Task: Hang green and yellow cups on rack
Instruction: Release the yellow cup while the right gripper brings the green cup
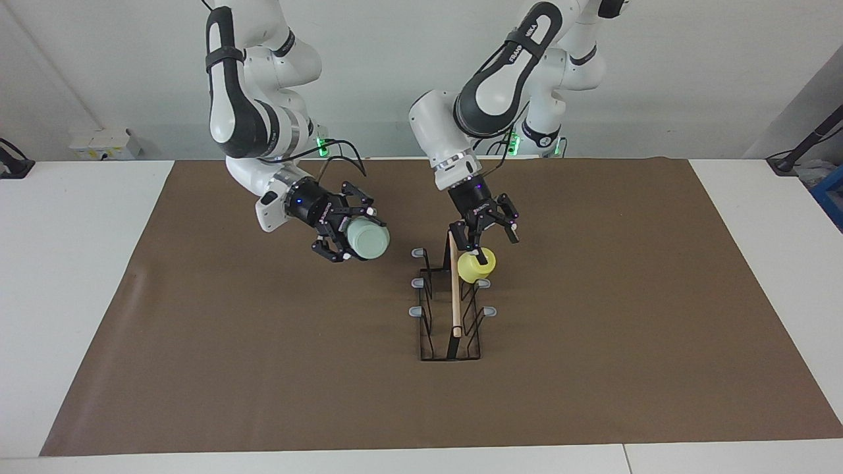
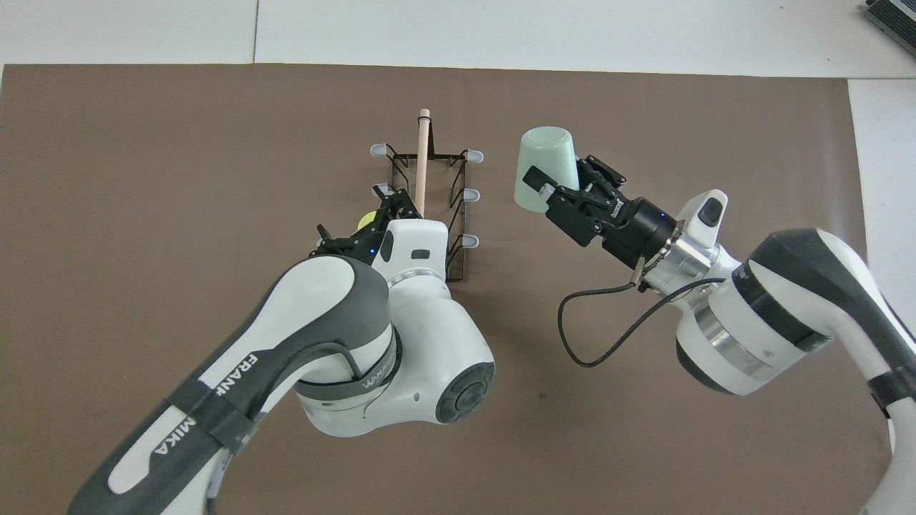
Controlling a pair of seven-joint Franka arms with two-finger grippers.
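Note:
The black wire rack (image 1: pixel 426 329) with its wooden rod (image 1: pixel 455 299) stands mid-mat; it also shows in the overhead view (image 2: pixel 458 179). The yellow cup (image 1: pixel 474 266) sits at the peg nearest the robots on the left arm's side of the rack; in the overhead view only a sliver of it (image 2: pixel 366 219) shows. My left gripper (image 1: pixel 484 245) is right above the cup, at its top. My right gripper (image 1: pixel 359 237) is shut on the mint green cup (image 1: pixel 369 240), held on its side in the air over the mat beside the rack, toward the right arm's end (image 2: pixel 547 164).
A brown mat (image 1: pixel 263 368) covers the white table (image 1: pixel 66 263). Grey-tipped pegs (image 1: pixel 417 283) stick out on both sides of the rack and carry nothing, apart from the one at the yellow cup. A black cable (image 2: pixel 594 336) loops from the right wrist.

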